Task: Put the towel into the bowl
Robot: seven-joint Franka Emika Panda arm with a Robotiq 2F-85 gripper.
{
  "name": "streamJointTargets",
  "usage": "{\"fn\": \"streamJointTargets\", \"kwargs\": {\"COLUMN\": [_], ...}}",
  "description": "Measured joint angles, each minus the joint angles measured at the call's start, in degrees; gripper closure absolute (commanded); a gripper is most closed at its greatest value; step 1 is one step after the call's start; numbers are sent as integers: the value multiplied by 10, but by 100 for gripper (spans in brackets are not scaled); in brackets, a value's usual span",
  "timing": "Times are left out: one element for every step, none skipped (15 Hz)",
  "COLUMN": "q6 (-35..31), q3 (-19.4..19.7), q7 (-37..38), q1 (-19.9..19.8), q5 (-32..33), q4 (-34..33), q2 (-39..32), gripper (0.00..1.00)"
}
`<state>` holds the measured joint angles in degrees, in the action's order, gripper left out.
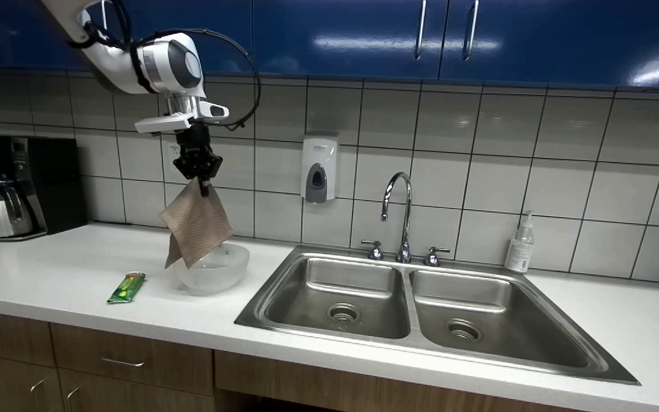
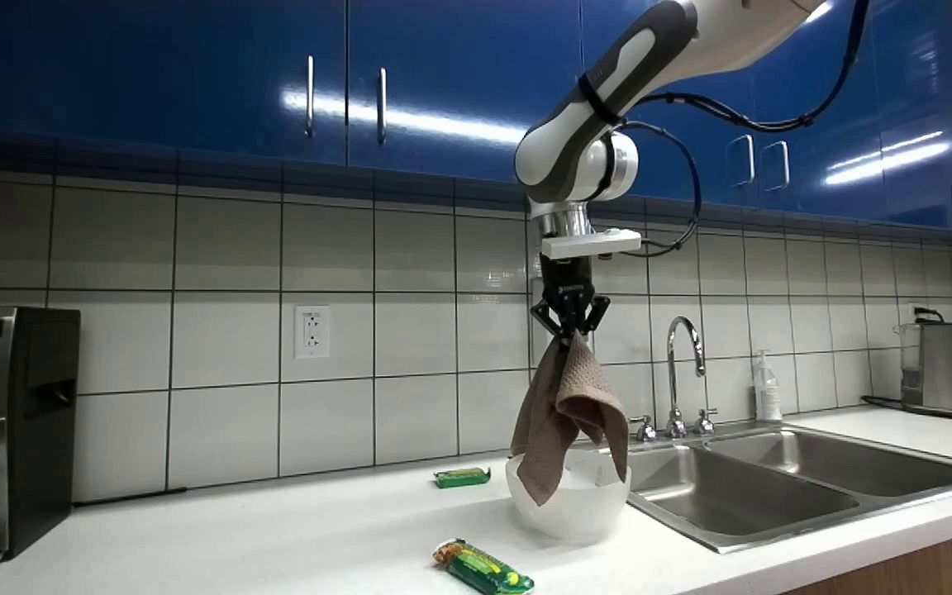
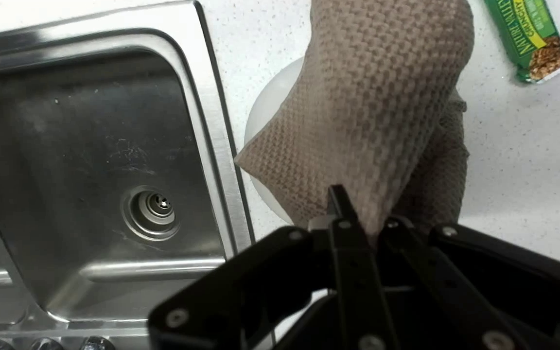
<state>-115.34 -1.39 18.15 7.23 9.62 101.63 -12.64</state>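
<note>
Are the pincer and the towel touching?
Touching: in an exterior view, the pincer is closed on the gathered top of the towel, which hangs beneath it.

PLACE: kitchen | double-basin sink [image 1: 415,312] with chrome faucet [image 1: 407,220] | blue cabinets [image 1: 346,20] | tiled wall [image 1: 498,183] | coffee maker [image 1: 52,183] on white surface [image 1: 72,269]

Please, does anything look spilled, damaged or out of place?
Nothing looks spilled or damaged. Only the towel, held by the gripper, looks slightly off-centre: one corner appears to hang outside the bowl.
</note>
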Motion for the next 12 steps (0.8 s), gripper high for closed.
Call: {"fn": "streamJointTargets", "kwargs": {"q6": [-1, -1, -1, -1, -1, -1, -1, -1, 0, 0, 0, 0], "q3": [2, 3, 5, 6, 6, 6, 6, 6, 6, 6, 6, 6], "q7": [5, 9, 12, 13, 15, 15, 15, 15, 15, 15, 15, 15], "q1": [-1, -1, -1, -1, -1, -1, -1, -1, -1, -1, -1, -1], "q5": [-6, -11, -16, -18, -18, -19, -21, -25, -30, -33, -36, -37], "q4": [-8, -16, -24, -31, -38, -44, -50, -54, -58, -61, -63, -65], "q2": [-8, -16, -25, -34, -42, -50, -58, -65, -73, -80, -86, -92], "gripper": [99, 98, 99, 99, 99, 99, 71, 71, 64, 57, 49, 42]}}
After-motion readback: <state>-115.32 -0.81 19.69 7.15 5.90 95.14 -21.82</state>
